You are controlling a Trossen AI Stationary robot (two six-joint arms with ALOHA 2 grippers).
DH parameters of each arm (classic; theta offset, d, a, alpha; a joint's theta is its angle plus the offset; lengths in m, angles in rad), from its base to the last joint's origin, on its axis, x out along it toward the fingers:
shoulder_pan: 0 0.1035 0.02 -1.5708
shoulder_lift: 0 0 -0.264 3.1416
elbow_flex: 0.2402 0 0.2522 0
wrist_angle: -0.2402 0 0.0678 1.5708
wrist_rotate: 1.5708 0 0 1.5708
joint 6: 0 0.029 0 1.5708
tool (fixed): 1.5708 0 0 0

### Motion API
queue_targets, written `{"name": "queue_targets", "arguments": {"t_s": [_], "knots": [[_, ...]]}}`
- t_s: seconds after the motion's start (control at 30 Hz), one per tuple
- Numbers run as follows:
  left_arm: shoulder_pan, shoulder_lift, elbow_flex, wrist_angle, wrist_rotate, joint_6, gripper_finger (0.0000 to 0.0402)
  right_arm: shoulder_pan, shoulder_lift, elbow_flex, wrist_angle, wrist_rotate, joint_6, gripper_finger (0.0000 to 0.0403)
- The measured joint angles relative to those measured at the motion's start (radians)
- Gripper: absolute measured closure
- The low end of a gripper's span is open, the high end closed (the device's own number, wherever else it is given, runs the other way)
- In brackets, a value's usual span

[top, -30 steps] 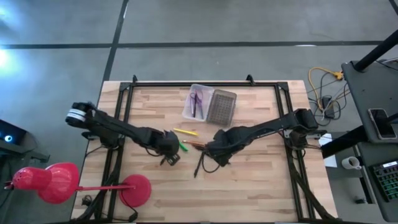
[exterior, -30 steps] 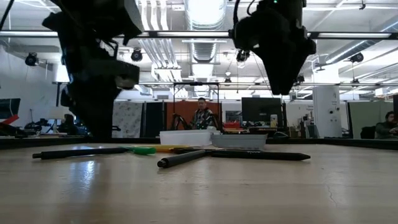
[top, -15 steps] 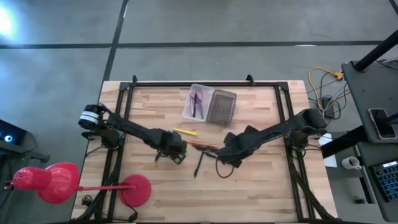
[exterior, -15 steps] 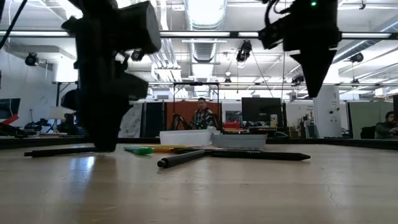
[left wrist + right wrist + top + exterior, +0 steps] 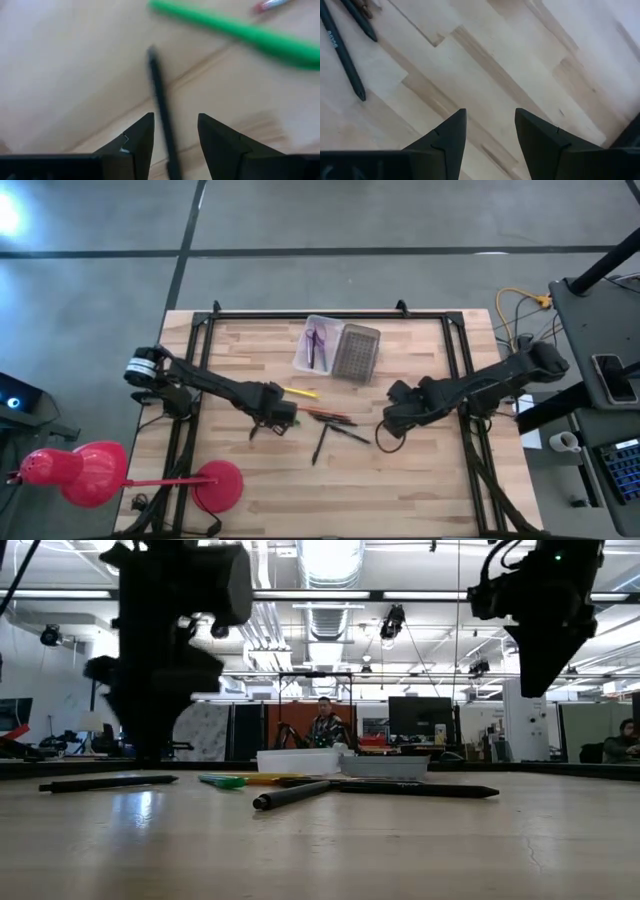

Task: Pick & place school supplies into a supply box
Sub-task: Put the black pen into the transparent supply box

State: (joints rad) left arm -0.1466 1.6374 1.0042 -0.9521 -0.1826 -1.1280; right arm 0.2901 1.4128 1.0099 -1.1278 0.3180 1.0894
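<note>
Several pens lie flat on the wooden table: a yellow one (image 5: 299,392), a green one (image 5: 250,35), an orange and black cluster (image 5: 328,417) and a black one (image 5: 318,445). My left gripper (image 5: 175,135) points down, open, low over another black pen (image 5: 159,95). Its fingers stand on either side of that pen without touching it. My right gripper (image 5: 490,135) hangs open over bare wood to the right of the pens (image 5: 395,420). The clear supply box (image 5: 318,343) sits at the far edge with purple scissors (image 5: 315,340) in it. Its grey lid (image 5: 356,351) lies flat beside it.
Black frame rails (image 5: 205,370) run along the table's left, right and far sides. A red lamp (image 5: 90,472) stands on the table at the near left. Bare wood (image 5: 330,490) stretches along the near edge. In the low view, people sit in the room behind the table (image 5: 322,725).
My right gripper has swung away from the pen cluster toward the table's right edge, still open and at about the same height. My left gripper has stayed near the left black pen and tipped to point straight down over it, still open.
</note>
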Motion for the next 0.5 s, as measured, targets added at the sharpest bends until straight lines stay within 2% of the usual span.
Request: {"name": "queue_targets", "arguments": {"t_s": [0.13,0.5], "knots": [[0.012,-0.002,-0.055,0.023,0.052,-0.033,0.0265,0.000,0.001,-0.019,0.013,0.002,0.030,0.0243],[0.025,-0.011,-0.164,0.221,0.070,-0.036,0.0265,-0.007,0.052,-0.012,0.088,0.032,0.039,0.0243]]}}
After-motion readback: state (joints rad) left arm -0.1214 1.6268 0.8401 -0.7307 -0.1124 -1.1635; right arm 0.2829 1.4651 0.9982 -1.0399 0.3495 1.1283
